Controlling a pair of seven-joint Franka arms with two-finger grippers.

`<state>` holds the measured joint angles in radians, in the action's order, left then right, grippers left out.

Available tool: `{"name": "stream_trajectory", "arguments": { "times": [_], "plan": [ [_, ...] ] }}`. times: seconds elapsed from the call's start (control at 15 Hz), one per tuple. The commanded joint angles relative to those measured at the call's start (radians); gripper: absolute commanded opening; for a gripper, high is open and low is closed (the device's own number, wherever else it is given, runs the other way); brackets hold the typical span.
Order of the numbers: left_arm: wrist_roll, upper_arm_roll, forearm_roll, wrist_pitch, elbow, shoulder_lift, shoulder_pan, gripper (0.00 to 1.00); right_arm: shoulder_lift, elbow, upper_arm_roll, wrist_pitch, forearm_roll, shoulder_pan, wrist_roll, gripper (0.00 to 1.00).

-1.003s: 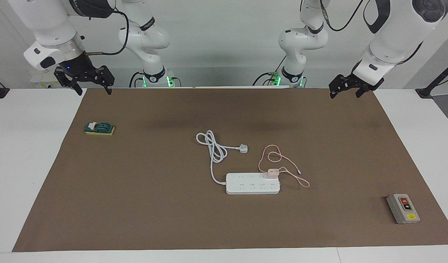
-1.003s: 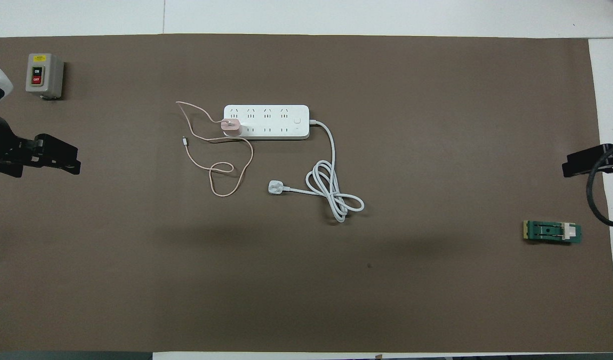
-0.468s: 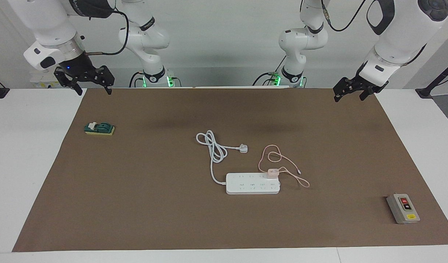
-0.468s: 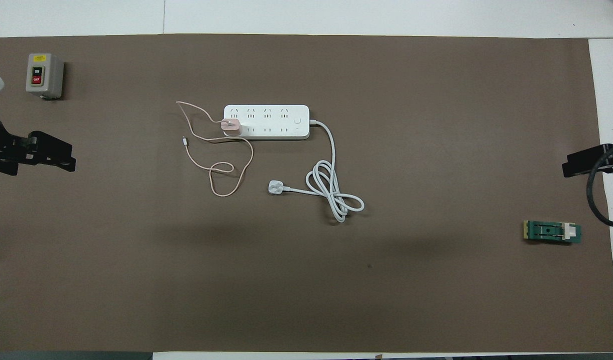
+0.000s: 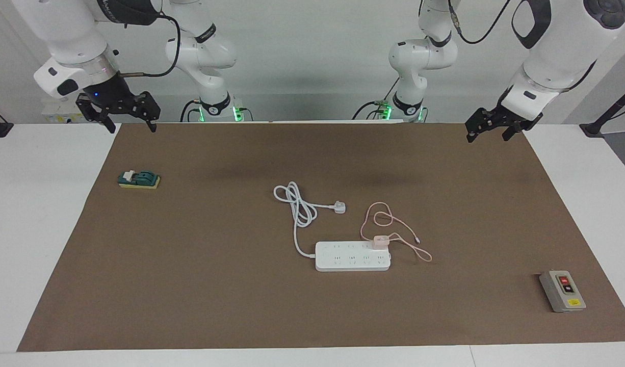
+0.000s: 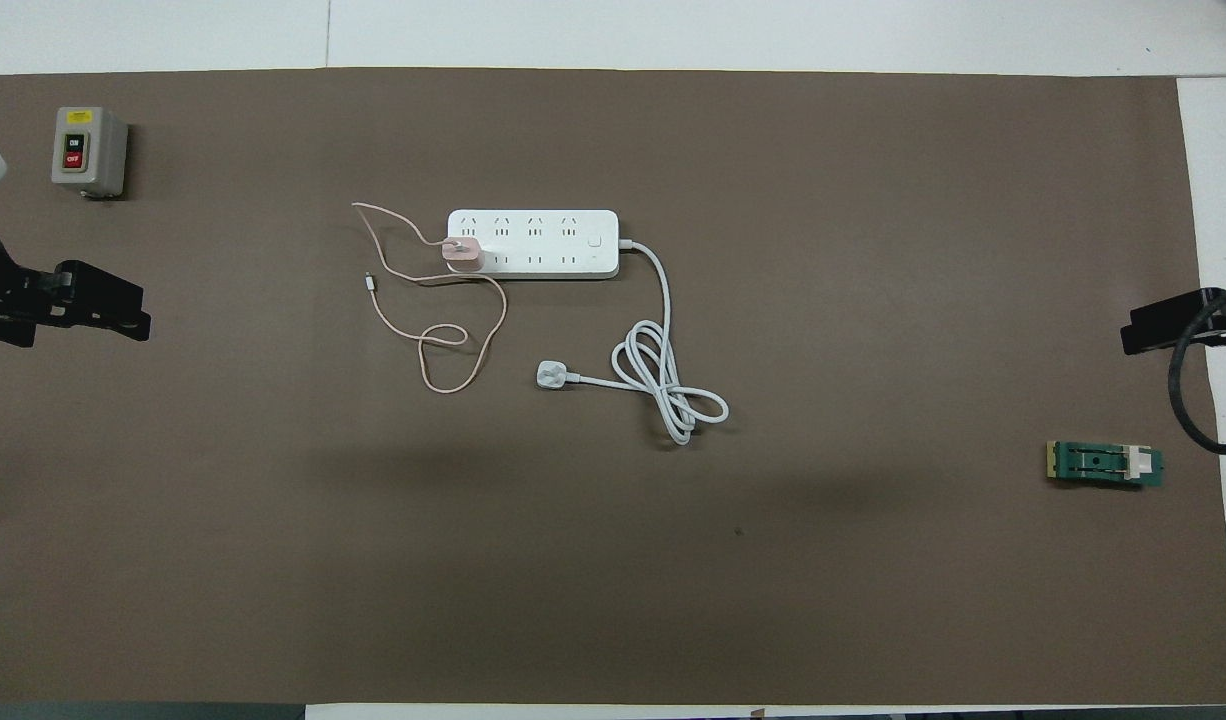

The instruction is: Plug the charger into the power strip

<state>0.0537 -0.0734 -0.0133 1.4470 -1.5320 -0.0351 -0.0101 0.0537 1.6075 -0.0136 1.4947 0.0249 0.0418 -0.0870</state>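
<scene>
The brown mat (image 5: 200, 285) carries everything, and nothing lying on it has shifted over the last second. The left gripper (image 5: 491, 128) holds still near the mat's corner at the left arm's end, jaws wide and empty. The right gripper (image 5: 123, 115) waits over its own corner of the mat, also wide and empty.

The power strip (image 5: 352, 257) lies mid-table, and the charger (image 5: 381, 240) sits on its end socket toward the left arm's end — apparently plugged in, pink cable (image 5: 381, 219) looping loose beside it. This reads as the task finished — only seating depth stays unconfirmed.
</scene>
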Motion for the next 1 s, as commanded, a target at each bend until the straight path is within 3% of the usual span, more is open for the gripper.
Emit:
{"name": "stream_trajectory", "arguments": {
  "times": [0.0, 0.94],
  "plan": [
    [-0.017, 0.020, -0.002, 0.018, -0.042, 0.034, -0.027, 1.00, 0.011, 0.009, 0.001, -0.004, 0.006, 0.001, -0.016, 1.00],
    [-0.031, 0.023, -0.001, 0.026, -0.056, 0.038, -0.030, 1.00, 0.011, 0.009, 0.001, -0.005, 0.006, 0.007, -0.017, 1.00]
  ]
}}
